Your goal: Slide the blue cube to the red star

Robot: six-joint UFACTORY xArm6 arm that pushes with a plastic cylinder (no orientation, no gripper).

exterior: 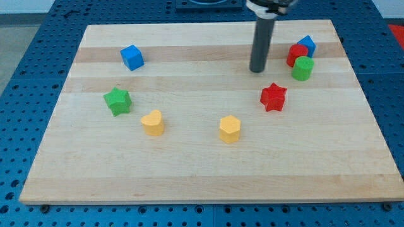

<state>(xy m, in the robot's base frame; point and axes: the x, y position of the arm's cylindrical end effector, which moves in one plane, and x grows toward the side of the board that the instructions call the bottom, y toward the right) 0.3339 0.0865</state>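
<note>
Your blue cube (132, 57) sits way off to the view's left of my tip (257, 70); red star (274, 97) just below-right. No claw here, tip touches nothing.

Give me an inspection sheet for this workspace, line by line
Surface: wooden board, flat.
Job's things: blue cube at the view's upper left; red star right of centre, far apart.
Clutter: green star, yellow heart, yellow hexagon; blue block, red block and green block clustered upper right.
Grippers: none; my tip is above-left of the red star, touching no block.
Cables: nothing seen.
Surroundings: blue perforated table.
</note>
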